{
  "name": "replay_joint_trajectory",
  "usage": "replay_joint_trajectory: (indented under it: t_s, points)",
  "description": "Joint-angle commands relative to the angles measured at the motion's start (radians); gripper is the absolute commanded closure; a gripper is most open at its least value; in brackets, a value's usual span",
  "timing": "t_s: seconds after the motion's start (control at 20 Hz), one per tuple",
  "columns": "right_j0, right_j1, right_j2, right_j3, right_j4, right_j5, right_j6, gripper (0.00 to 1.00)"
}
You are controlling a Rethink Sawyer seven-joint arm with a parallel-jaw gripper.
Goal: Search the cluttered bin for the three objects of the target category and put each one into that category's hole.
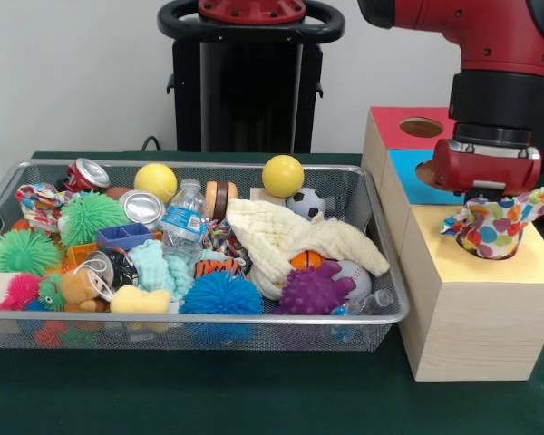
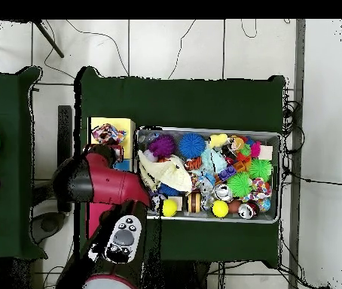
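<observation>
Fabric piece [image 1: 496, 227] atop cube [image 1: 476, 313] beside bin [image 1: 385, 313]

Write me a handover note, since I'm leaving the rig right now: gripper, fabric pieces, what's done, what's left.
Gripper: over the yellow cube, directly above a printed piece; it is shut.
That piece is bunched on the cube's top, hiding the hole, and is not yet through.
Bin: a second printed piece lies in the far left corner in the front view, beside a red can. A third piece shows mid-bin, between the bottle and the cream cloth.
Done: no finished drop shows.
Left: finish this drop, fetch the corner piece, fetch the third.
</observation>
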Motion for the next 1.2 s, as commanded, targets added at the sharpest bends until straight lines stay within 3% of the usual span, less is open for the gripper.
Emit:
replay_joint_trajectory:
  t_s: [0.05, 0.35, 0.55, 0.6, 0.85, 1.2]
  points:
    - [0.032, 0.061, -0.056, 0.009, 0.034, 0.317, 0.249, 1.00]
    - [0.042, 0.068, -0.064, -0.003, 0.042, 0.333, 0.254, 1.00]
    - [0.047, 0.069, -0.065, 0.004, 0.044, 0.283, 0.249, 1.00]
    - [0.048, 0.069, -0.067, 0.008, 0.044, 0.277, 0.246, 0.00]
    - [0.055, 0.076, -0.080, 0.002, 0.049, 0.298, 0.247, 0.00]
    - [0.024, 0.058, -0.040, 0.029, 0.043, 0.237, 0.219, 0.00]
